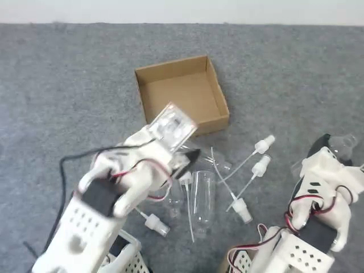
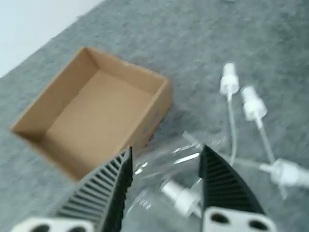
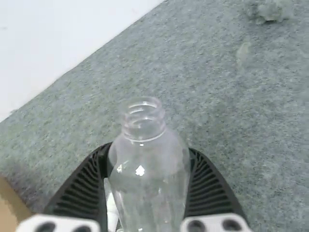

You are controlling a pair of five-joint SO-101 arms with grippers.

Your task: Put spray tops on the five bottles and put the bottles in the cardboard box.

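Cardboard box: open side up on grey carpet, at far side of work area, bare brown floor showing. L gripper: jaws apart, nothing between pads, hanging over a pile of parts just in front of box's near corner. L wrist view, under the jaws: bottle A, clear, lying on its side, w/ small spray top touching or overlapping it; can't tell which. High view, same pile: bottle B lying in the open, bottle C beside it, partly under L arm; can't tell which of these matches bottle A. Loose on carpet right of pile: first spray top and second spray top, white heads pointing away from pile, thin tubes running back toward it. Third spray top nearer the arm bases; fourth spray top just beside L arm. R gripper: clamped on held bottle, clear, threaded neck open, no top on, neck pointing away from wrist. Held at right side, well apart from box.
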